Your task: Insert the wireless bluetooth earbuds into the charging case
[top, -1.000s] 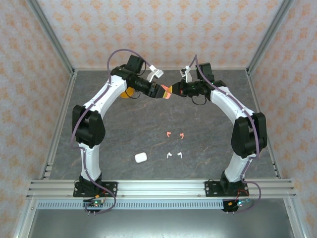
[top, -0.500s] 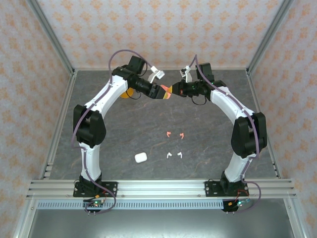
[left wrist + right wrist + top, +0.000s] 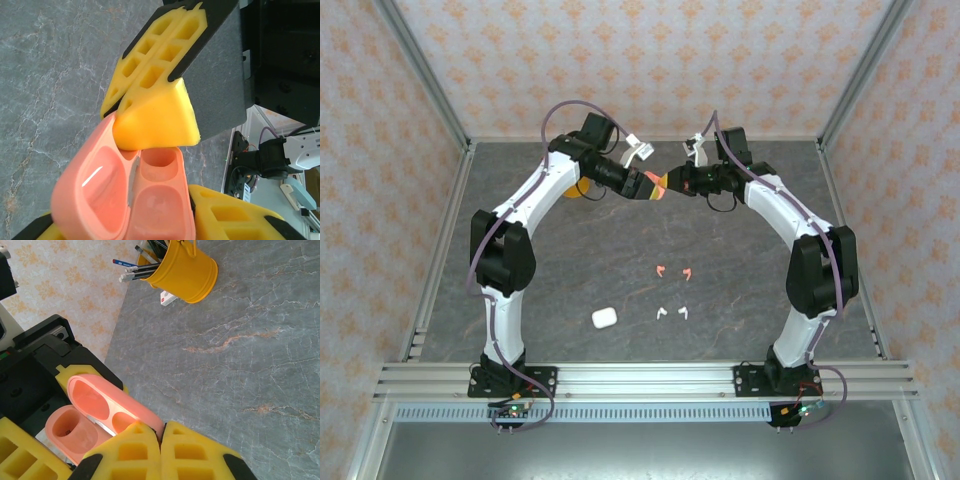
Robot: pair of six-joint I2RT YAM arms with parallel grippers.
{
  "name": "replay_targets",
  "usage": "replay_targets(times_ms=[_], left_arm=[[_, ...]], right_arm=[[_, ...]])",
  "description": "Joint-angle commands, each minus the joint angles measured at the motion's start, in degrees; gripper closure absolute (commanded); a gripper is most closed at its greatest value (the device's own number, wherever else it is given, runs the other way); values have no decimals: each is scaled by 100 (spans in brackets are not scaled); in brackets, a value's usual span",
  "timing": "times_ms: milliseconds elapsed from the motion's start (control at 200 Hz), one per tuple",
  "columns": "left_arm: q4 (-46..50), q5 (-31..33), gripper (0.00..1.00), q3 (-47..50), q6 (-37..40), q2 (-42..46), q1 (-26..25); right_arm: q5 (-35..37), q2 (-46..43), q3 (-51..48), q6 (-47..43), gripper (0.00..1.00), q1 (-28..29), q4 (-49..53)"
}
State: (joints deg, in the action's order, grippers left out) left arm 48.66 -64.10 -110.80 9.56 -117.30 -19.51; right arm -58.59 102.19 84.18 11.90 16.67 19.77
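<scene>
A salmon-pink charging case hangs open above the back of the table, between both grippers. My left gripper is shut on its base, with a yellow finger on either side. My right gripper is shut, and its joined fingertips press against the raised lid. Both wells in the case look bare. Two pink earbuds and two white earbuds lie loose on the table in front of the arms.
A shut white case lies left of the white earbuds. A yellow bucket of pens stands at the back left, partly behind my left arm. Metal frame posts and patterned walls border the table.
My left gripper's fingers have closed in on the pink case. Both arms have stayed almost still at the back, and the earbuds and white case have not moved.
</scene>
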Motion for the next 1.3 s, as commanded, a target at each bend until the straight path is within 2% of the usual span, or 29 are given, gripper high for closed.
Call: replay_targets(times_ms=[0,165,345,410,440,485,525,631,736,861,1036,1181,1296], left_arm=[[117,-138,70,-220,98,-19,-47],[115,-171,76,-281,93,-39,-53],[85,-191,90,-261,98,-39,-62],[45,-142,94,-220,98,-15,-62],[23,-94,95,-193,98,8,-62],[-48,-45,97,-104,98,58,-54],[-157,-9,99,6,83,128,-45],[-706,114,100,471,-119,426,21],[-1373,302,100,1079,-383,839,134],[-1993,774,100,1779,-532,1434,175],[-3086,1645,100,2853,-896,2224,175],[-3802,2432,100,3501,-1212,2745,169],[-4359,2933,100,3959,-1395,3143,167]], right_arm=[[-144,35,117,-134,100,-25,58],[-144,20,133,-136,100,-27,80],[-57,-5,200,-82,99,-24,115],[15,-59,211,-3,91,-23,108],[48,-103,201,47,84,-23,77],[142,-203,181,142,66,-28,32],[240,-310,156,211,56,-24,6],[458,-630,3,371,43,-37,-26],[817,-999,-246,560,34,-37,37],[1440,-1387,-552,786,29,-38,358],[2528,-1544,-780,698,28,114,1341],[3584,-1416,-959,510,28,655,1970],[4125,-1269,-1227,614,28,1107,2097]])
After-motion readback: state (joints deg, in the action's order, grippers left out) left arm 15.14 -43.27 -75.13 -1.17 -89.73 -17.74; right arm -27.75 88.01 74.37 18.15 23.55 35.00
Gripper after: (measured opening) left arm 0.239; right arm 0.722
